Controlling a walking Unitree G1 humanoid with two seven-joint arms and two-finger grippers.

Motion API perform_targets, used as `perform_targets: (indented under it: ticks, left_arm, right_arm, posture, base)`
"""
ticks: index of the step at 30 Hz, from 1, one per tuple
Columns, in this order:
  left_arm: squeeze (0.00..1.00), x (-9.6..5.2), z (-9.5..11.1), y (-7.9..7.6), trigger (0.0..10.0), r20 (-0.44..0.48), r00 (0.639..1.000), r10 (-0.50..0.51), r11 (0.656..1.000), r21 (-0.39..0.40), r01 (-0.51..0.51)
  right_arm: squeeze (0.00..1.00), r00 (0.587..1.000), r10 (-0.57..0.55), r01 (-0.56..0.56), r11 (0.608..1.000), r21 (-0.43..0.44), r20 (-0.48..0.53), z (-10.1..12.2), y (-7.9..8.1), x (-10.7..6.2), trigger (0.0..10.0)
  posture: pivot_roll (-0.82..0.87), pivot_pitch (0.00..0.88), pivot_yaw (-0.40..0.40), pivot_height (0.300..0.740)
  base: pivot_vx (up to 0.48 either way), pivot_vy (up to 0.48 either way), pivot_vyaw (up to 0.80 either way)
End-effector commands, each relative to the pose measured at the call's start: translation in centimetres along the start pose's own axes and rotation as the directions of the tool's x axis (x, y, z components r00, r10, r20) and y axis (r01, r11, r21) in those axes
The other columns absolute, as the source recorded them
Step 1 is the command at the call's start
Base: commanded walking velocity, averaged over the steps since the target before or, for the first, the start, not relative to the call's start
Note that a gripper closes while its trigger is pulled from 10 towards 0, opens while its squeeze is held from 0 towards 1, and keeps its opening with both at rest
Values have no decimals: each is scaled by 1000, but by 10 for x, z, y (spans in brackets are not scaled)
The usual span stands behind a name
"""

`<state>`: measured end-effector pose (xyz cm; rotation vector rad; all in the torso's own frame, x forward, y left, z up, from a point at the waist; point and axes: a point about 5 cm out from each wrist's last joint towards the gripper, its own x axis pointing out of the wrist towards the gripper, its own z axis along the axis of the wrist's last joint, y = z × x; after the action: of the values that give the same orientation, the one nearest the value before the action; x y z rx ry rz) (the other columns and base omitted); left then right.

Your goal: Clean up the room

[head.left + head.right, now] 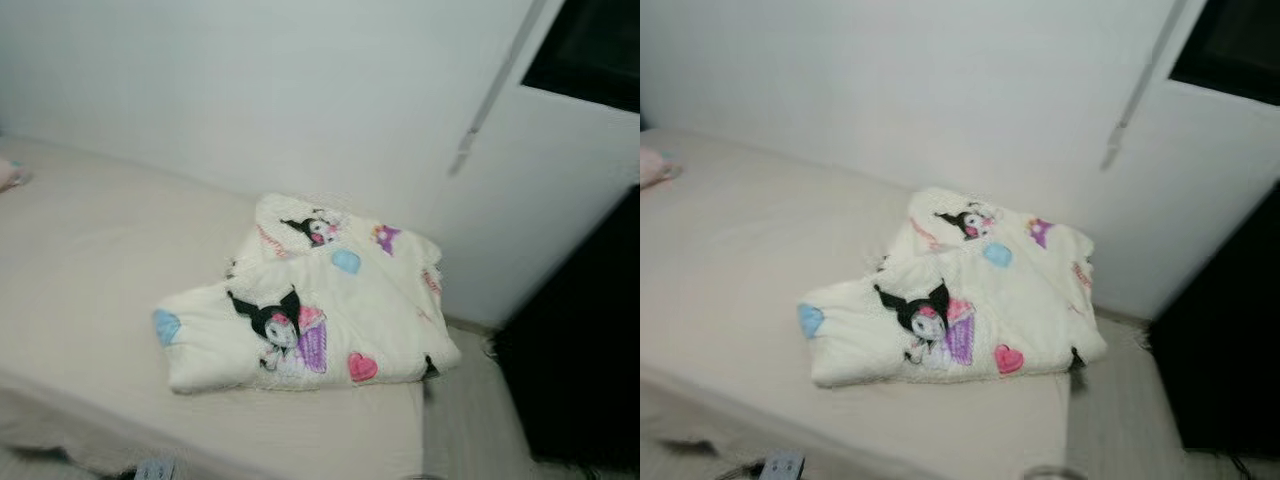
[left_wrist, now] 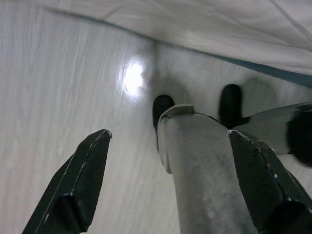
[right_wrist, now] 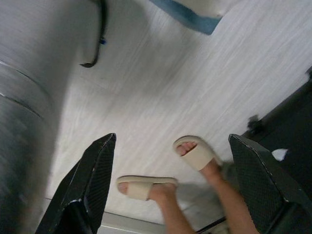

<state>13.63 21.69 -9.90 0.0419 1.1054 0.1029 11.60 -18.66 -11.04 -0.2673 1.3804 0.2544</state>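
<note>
Cream fleece blanket [image 1: 310, 305], printed with a black-eared cartoon character, pink and blue hearts and purple patches: we record it folded into a loose bundle on the pale beige mattress [image 1: 90, 270], near the foot corner of the bed and close to the white wall [image 1: 280, 90]. Its upper fold lies toward the wall, its lower fold toward the bed's front edge. To its right a narrow strip of light floor runs beside a dark piece of furniture [image 1: 585, 350] (blurred; we cannot identify it). At the far left edge of the mattress a small pink object [image 1: 652, 168] rests, too blurred to name.

Left gripper [image 2: 170, 180]: hangs low over the pale wood-grain floor [image 2: 63, 87], black fingers spread wide apart, nothing between them. A silver leg of the robot [image 2: 204, 170] stands between them in view, and the white edge of the bedding [image 2: 204, 24] hangs above.

Right gripper [image 3: 175, 190]: fingers likewise spread, holding nothing, above the floor. Beyond them stand a person's feet in cream slide sandals [image 3: 195, 153].
</note>
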Motion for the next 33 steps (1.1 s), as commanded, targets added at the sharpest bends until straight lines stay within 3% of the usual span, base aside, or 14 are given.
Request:
perform_targets:
  ticks: [1, 5, 17, 33]
  left_arm:
    - [0, 0, -6, -4, 10000, -25, 1000, -10, 1000, 4, 10]
    - [0, 0, -7, -3, 10000, -25, 1000, -6, 1000, 12, 6]
    - [0, -1, -8, -3, 10000, -32, 999, -1, 1000, 20, 2]
    - [0, -1, -9, -4, 10000, -41, 999, -7, 999, 31, 8]
  right_arm:
    - [0, 1000, -10, 10, 1000, 13, -14, -5, -4, 0, 10000]
    - [0, 1000, -11, 11, 999, 44, -1, -5, -4, 0, 10000]
    - [0, 1000, -10, 10, 999, 45, 0, -5, -4, 0, 10000]
    - [0, 1000, -21, 21, 999, 45, -6, -7, -4, 0, 10000]
  posture:
    - [194, 0, -131, 740]
    - [193, 0, -130, 740]
    - [193, 0, -133, 740]
    - [189, 0, -127, 740]
  base:
    - [-439, 0, -763]
    - [-219, 0, -694]
    - [0, 0, 0]
    - [-300, 0, 0]
